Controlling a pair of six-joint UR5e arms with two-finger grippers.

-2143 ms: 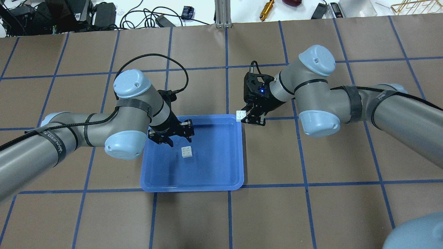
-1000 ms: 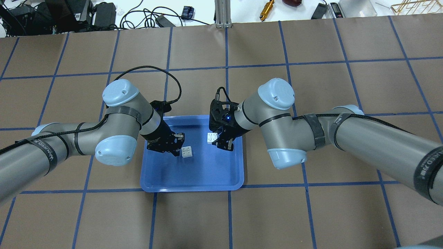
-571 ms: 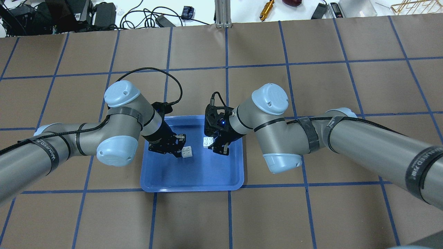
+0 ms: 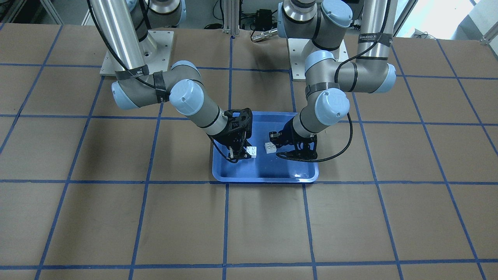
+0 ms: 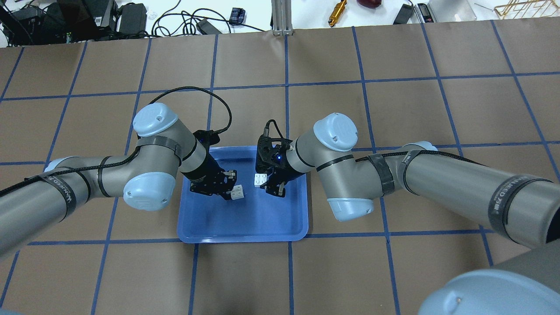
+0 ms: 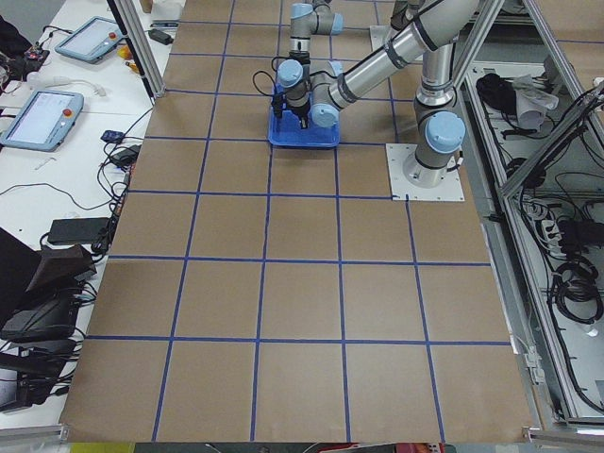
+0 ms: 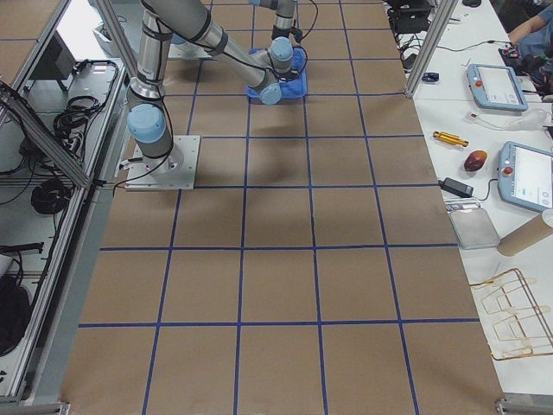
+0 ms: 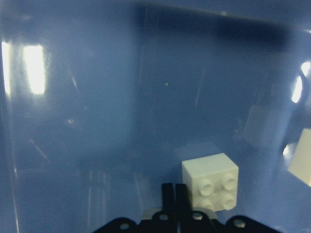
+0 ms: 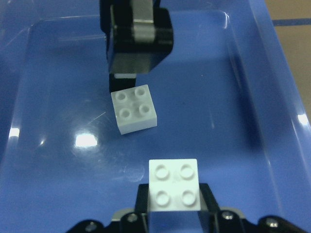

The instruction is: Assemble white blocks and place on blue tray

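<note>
Both arms bent low over tray (image 5: pixel 245 218).
Right gripper (image 5: pixel 267 184) clamps held block (image 5: pixel 261 179), studs up, above the tray's far half. Left gripper (image 5: pixel 226 192), fingers together and empty, angles down just left of loose block (image 5: pixel 237 191) on the tray floor.

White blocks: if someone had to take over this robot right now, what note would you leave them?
Right hand: shut on one white block, held above the blue tray.
Left hand: shut, empty, tips beside the second block, which lies studs-up on the tray floor.
Done: both blocks are at the tray, not joined.
Left: press them together, leave the pair in the tray.
</note>
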